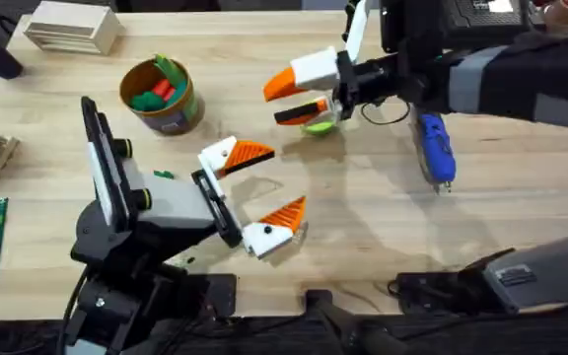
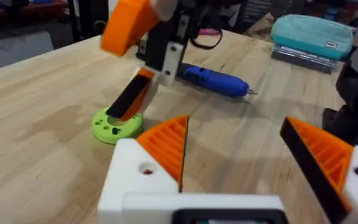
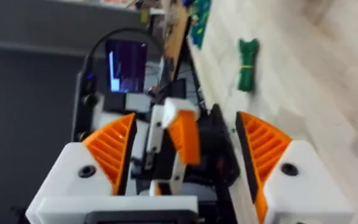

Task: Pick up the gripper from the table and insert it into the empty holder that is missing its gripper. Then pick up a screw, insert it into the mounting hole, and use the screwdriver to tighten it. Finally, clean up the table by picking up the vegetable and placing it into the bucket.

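1. Our left tool (image 1: pixel 254 192) and right tool (image 1: pixel 299 94) gape wide, holding nothing; both carry both orange tips.
2. Screwdriver (image 1: pixel 435 148) lies beside the right tool on the worktop (image 1: pixel 363 217); tightening cannot be judged.
3. Vegetable (image 1: pixel 164 175) lies near the left tool, not yet in the bucket (image 1: pixel 161 96).

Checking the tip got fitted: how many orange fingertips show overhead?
4. Two on the left gripper, spread apart mid-table; two on the right gripper, at the green ring. Others may be hidden.

A robot lab: two arms work on a wooden table (image 1: pixel 521 212), and a lit screen (image 3: pixel 127 64) stands beyond the open jaws.
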